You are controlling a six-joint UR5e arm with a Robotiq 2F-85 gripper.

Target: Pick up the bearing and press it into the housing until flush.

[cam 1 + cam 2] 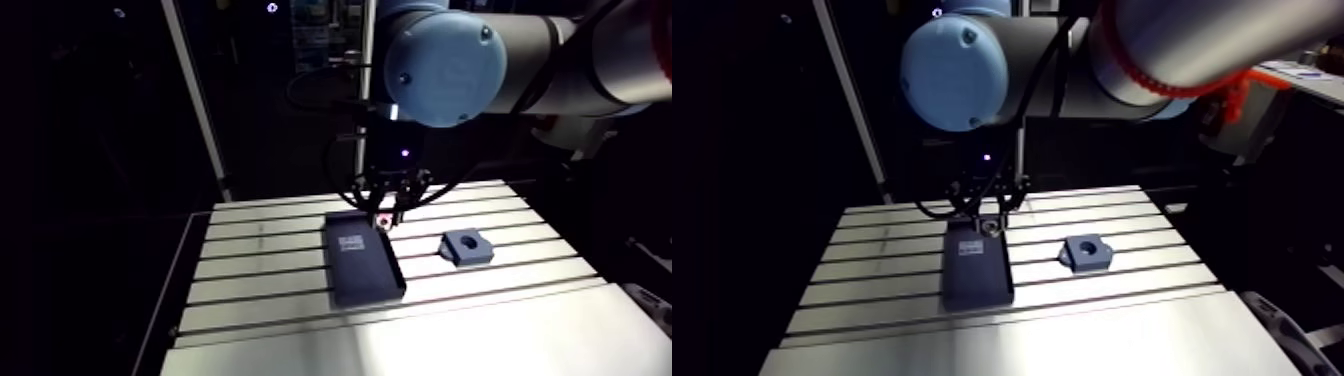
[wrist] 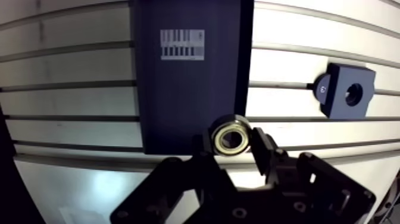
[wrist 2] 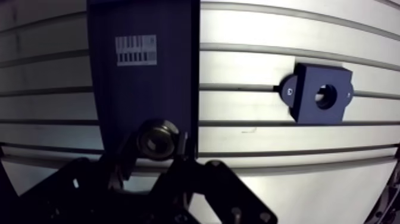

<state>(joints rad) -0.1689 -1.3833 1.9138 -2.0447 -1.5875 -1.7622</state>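
In the wrist view a metal ring bearing (image 2: 231, 138) with a shiny inner race sits between my gripper's (image 2: 232, 149) two dark fingers, which are closed on its sides. It hangs over the near right corner of a flat dark tray (image 2: 184, 89) with a barcode label. Whether the bearing still touches the tray I cannot tell. The dark blue housing (image 2: 348, 90), a block with a round bore, lies on the table off to the right of the tray, apart from the gripper. In the arm view the gripper (image 1: 385, 215) stands at the tray's far end, with the housing (image 1: 466, 246) to its right.
The slotted aluminium table (image 1: 270, 290) runs under everything, with a smooth plate (image 1: 420, 345) along its front edge. A vertical post (image 1: 195, 100) rises at the table's back left corner.
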